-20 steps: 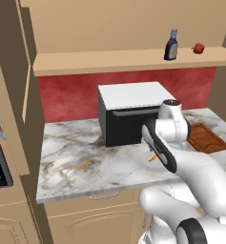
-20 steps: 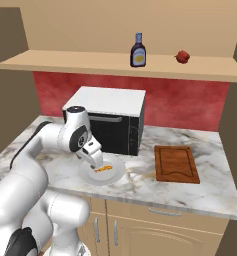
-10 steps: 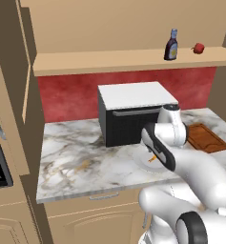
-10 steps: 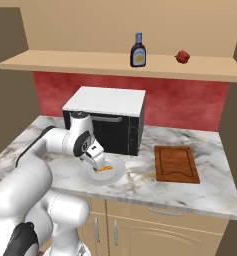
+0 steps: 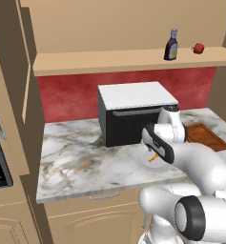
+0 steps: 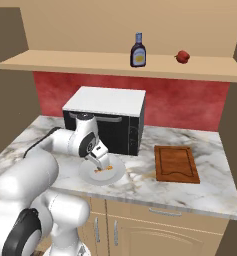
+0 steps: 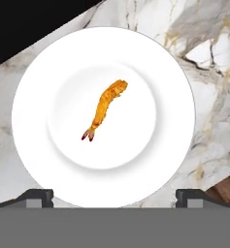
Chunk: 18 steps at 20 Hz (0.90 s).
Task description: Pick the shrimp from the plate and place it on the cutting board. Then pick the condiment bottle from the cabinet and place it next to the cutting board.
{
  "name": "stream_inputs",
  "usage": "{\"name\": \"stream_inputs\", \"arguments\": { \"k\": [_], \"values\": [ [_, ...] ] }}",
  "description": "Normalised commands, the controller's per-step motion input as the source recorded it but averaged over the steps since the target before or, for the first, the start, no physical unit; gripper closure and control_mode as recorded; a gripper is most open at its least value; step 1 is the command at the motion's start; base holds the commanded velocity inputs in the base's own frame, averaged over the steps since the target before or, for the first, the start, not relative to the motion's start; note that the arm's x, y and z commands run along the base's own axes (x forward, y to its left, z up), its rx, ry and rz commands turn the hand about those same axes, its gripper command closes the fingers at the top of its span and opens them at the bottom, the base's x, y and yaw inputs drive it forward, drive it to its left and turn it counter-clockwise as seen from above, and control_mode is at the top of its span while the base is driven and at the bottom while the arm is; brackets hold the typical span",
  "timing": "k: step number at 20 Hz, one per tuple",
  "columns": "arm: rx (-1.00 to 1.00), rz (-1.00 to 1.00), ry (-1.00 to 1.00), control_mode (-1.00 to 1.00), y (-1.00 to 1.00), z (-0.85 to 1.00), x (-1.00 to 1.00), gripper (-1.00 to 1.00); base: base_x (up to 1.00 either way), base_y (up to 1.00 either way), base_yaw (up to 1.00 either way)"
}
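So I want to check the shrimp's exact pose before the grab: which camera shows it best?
The hand view: the shrimp lies unobstructed in the middle of the plate, its full curve and tail clear. In the left and right base views it is just a tiny orange sliver beside the gripper.

Two base cams behind the arm, left and right, sharing the marble counter (image 5: 86,162); hand cam straight down, close over the plate (image 7: 34,97)
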Motion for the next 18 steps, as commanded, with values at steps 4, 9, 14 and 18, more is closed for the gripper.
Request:
{"name": "stream_inputs", "arguments": {
  "k": [4, 9, 14, 18],
  "values": [
    [0.00, 0.00, 0.00, -1.00, -0.10, -0.13, 0.16, -1.00, 0.00, 0.00, 0.00],
    [0.00, 0.00, 0.00, -1.00, -0.05, -0.18, 0.10, -1.00, 0.00, 0.00, 0.00],
    [0.00, 0.00, 0.00, -1.00, -0.01, -0.20, 0.12, -1.00, 0.00, 0.00, 0.00],
    [0.00, 0.00, 0.00, -1.00, 0.00, -0.17, 0.14, -1.00, 0.00, 0.00, 0.00]
  ]
}}
